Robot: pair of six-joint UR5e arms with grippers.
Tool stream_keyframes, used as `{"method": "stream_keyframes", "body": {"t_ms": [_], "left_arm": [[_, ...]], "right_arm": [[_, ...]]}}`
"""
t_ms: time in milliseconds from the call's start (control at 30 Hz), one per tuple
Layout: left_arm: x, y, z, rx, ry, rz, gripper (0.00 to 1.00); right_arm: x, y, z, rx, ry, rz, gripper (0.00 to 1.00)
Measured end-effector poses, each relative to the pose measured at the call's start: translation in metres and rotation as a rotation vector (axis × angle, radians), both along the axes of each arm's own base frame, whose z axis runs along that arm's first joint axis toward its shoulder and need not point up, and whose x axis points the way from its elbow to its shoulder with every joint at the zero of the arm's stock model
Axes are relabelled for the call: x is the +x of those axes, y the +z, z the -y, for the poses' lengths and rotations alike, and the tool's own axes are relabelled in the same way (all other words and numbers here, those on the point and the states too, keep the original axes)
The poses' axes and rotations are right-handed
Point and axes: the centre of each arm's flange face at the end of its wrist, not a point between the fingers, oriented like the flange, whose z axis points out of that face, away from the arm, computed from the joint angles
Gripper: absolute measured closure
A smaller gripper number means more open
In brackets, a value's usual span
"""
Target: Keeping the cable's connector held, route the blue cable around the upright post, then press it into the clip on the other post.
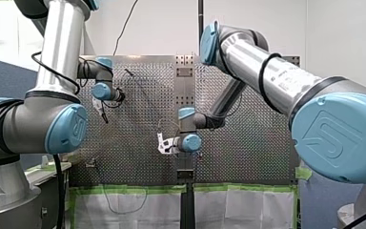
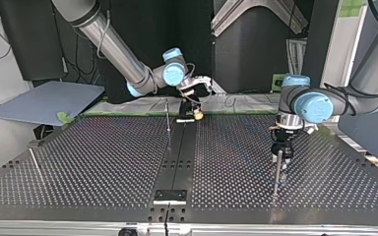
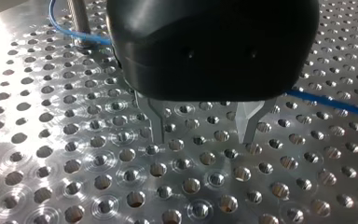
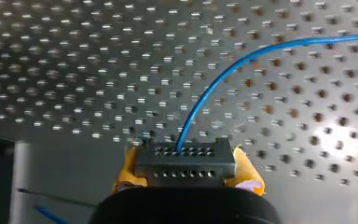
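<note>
My left arm points straight down at the perforated metal bench (image 3: 74,186). Its black, metal-fingered gripper (image 3: 202,133) is spread apart and empty. The thin blue cable (image 3: 328,101) passes behind it, bending at the foot of the upright steel post (image 3: 78,21). The right wrist view shows my right arm's yellow-padded gripper (image 4: 186,164) clamped on the dark grey, hole-faced connector (image 4: 186,157).

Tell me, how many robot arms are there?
2. My left arm comes in at the top view's right. My right arm comes in at its left, its jaws shut on the connector. None looks hidden.
</note>
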Motion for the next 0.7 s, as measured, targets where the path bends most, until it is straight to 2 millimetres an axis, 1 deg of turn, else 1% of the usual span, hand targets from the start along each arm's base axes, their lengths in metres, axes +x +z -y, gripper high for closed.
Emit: {"method": "stream_keyframes", "body": {"t_ms": [267,533,700], "left_arm": [[0.0,0.0,-0.001,0.0,0.009,0.0,0.25],[0.0,0.0,-0.002,0.0,0.011,0.0,0.25],[0.0,0.0,-0.003,0.0,0.013,-0.001,0.25]], "right_arm": [[-0.006,-0.051,-0.004,0.019,-0.027,-0.028,1.0],[-0.017,-0.104,-0.004,0.033,-0.058,-0.042,1.0],[-0.024,-0.137,-0.008,0.046,-0.065,-0.051,1.0]]}}
